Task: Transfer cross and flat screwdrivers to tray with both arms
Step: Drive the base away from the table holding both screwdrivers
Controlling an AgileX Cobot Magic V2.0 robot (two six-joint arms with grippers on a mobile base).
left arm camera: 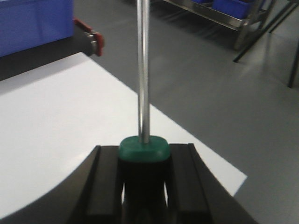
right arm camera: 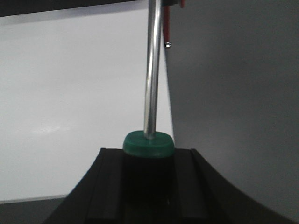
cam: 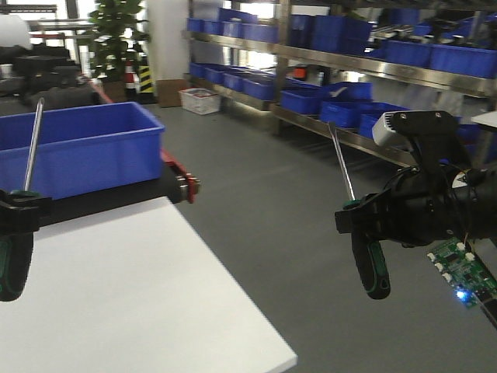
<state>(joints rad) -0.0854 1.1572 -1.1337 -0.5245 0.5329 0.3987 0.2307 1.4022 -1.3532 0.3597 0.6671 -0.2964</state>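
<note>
The left screwdriver [cam: 13, 268] is clamped by its handle in the left gripper [left arm camera: 143, 163] above the white table [cam: 132, 295]. The right screwdriver [cam: 373, 272] is gripped likewise by the right gripper [right arm camera: 148, 158], out over the floor [cam: 256, 171]. A blue tray is seen behind the white table. Both should be carried slowly and laid down flat, since the long, thin, polished steel shafts stand upright above chunky black-and-green handles.

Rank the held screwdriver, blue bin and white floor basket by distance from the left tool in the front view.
1. Screwdriver, clamped in the left tool.
2. Blue bin, behind the white table.
3. White basket, far back on the floor by the shelves.
</note>
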